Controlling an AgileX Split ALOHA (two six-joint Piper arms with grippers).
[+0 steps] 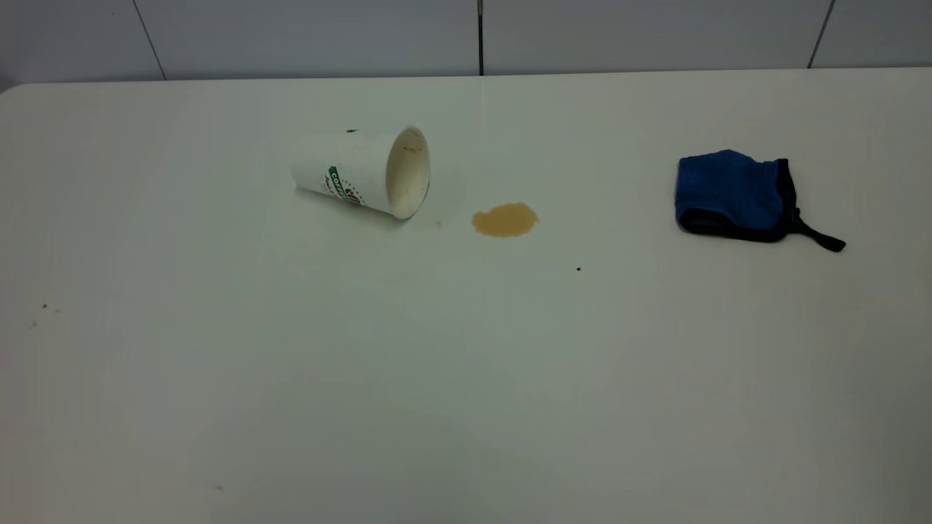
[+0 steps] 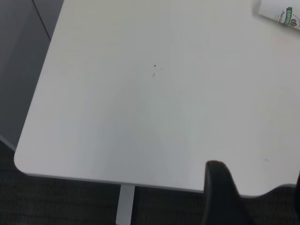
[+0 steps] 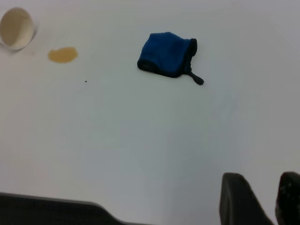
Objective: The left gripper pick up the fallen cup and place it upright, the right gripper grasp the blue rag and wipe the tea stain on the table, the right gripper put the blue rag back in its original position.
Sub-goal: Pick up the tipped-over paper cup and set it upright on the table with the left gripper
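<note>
The cup [image 1: 360,175] lies on its side on the table [image 1: 466,378], a little left of centre, mouth towards the tea stain [image 1: 504,219] just to its right. The blue rag [image 1: 732,195] lies crumpled at the far right, strap out to the right. No gripper shows in the exterior view. The left gripper [image 2: 260,187] is open and empty over the table's near left edge, far from the cup [image 2: 281,11]. The right gripper [image 3: 263,187] has its fingers slightly apart and empty, well short of the blue rag [image 3: 166,61], the tea stain [image 3: 63,55] and the cup [image 3: 16,28].
A tiny dark speck [image 1: 579,268] lies on the table below and right of the stain. More faint specks [image 1: 44,306] lie near the left edge. The table's rounded corner [image 2: 21,161] and a white leg [image 2: 125,206] show in the left wrist view. A tiled wall stands behind.
</note>
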